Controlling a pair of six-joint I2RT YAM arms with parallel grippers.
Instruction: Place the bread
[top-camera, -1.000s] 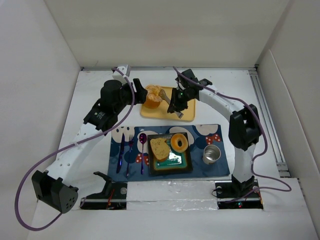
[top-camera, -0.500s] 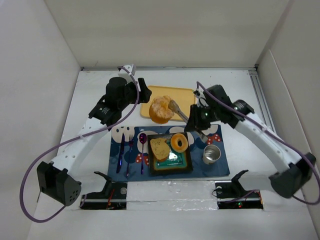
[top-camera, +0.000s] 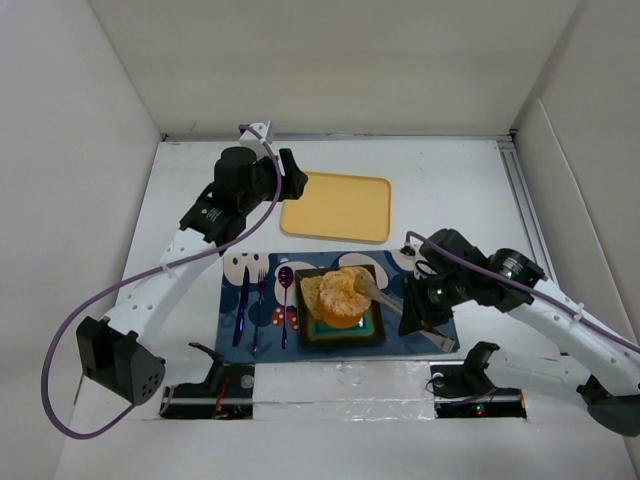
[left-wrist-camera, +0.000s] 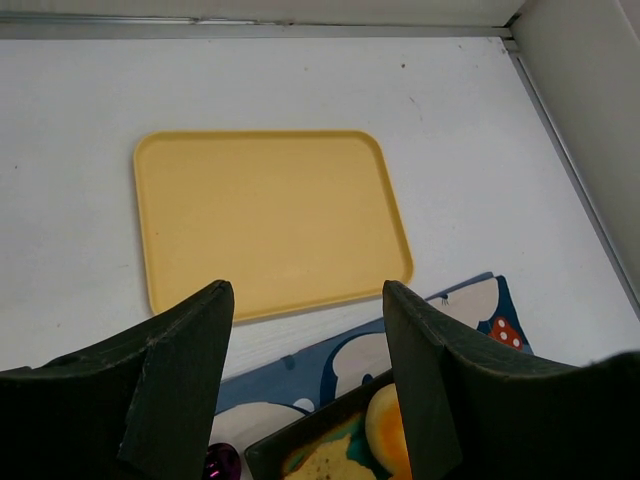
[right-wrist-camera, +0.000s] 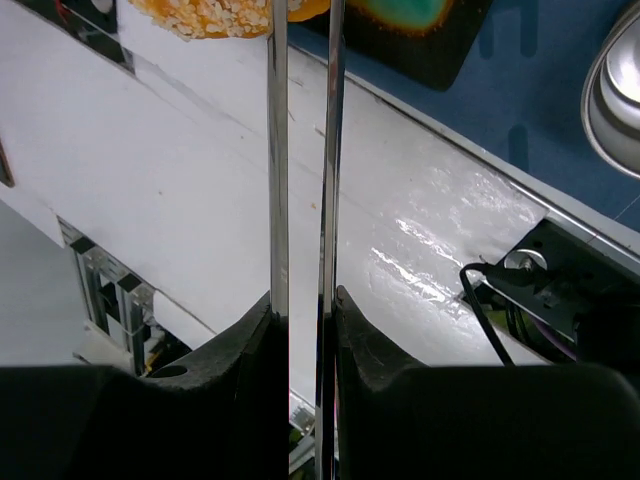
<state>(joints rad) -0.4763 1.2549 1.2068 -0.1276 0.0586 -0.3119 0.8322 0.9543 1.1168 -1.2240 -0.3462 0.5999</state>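
Tongs (right-wrist-camera: 278, 150) are clamped in the right gripper (right-wrist-camera: 303, 300), blades squeezed narrow and near parallel. Their tips are seen at the edge of the orange bun (top-camera: 342, 297), which appears pinched between them. The bun is placed over the dark square plate (top-camera: 345, 337) at lower centre, overlapping the tan slice (top-camera: 311, 290). Contact with the plate cannot be confirmed, and a ring-shaped piece cannot be made out. The plate is set on a blue placemat (top-camera: 395, 340).

Step judged: set-down of the bun. Next, seating is to be confirmed, the squeeze eased, and the tongs withdrawn lower right without dragging the bun.

The left gripper (left-wrist-camera: 305, 320) is held wide above the yellow tray (left-wrist-camera: 270, 215).
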